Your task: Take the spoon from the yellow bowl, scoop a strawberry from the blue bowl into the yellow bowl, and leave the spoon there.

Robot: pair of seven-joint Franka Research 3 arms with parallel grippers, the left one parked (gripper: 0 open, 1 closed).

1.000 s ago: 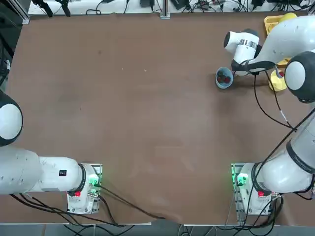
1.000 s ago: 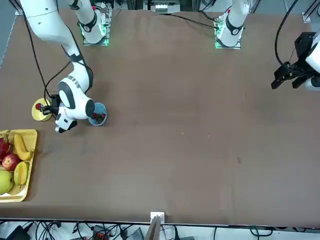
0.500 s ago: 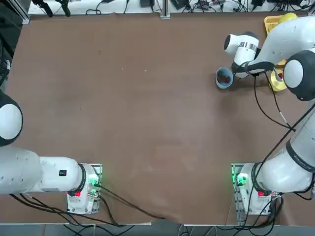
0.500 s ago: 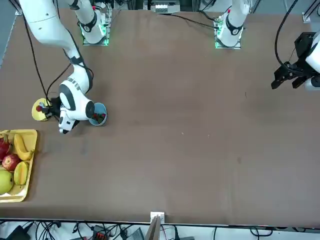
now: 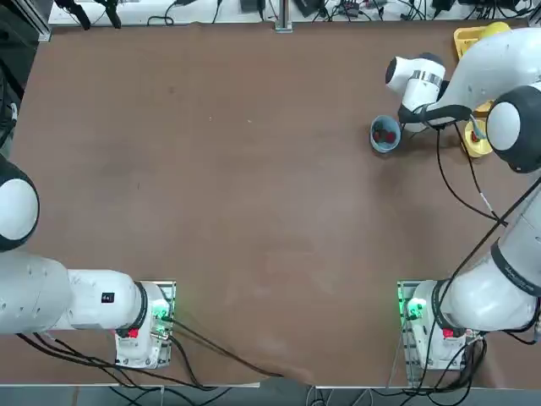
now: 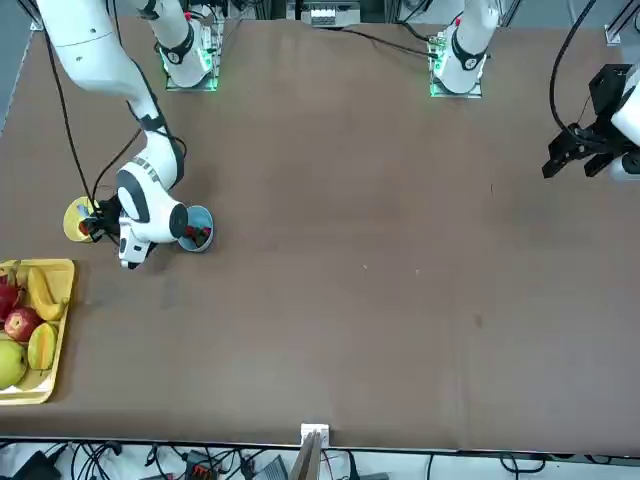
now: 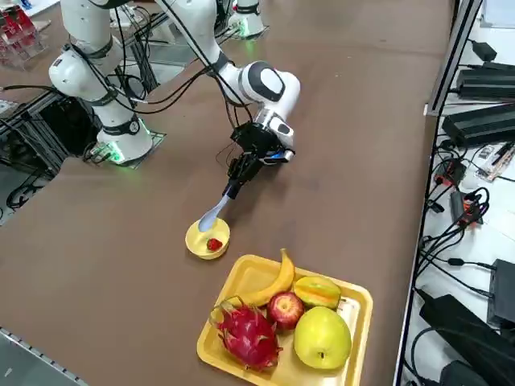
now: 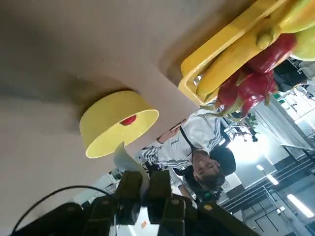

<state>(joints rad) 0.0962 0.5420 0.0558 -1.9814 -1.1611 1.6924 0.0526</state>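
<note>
White two-arm robot with dark fittings

The glossy white jointed right arm (image 7: 265,80) ends in a black two-finger right gripper (image 7: 238,178); loose black cables trail along it, and green lights glow at its base.

The right gripper (image 7: 241,171) holds the spoon (image 7: 216,211) over the yellow bowl (image 7: 207,239) — a strawberry (image 7: 214,244) lies inside; the blue bowl (image 5: 385,135) sits beside it, leftward, the fruit tray (image 7: 286,322) farther out

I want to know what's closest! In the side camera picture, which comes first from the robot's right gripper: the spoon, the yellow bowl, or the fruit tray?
From the right gripper:
1. spoon, held in its fingers.
2. yellow bowl, under the spoon's tip.
3. fruit tray, beyond the bowl, near the table edge.
</note>
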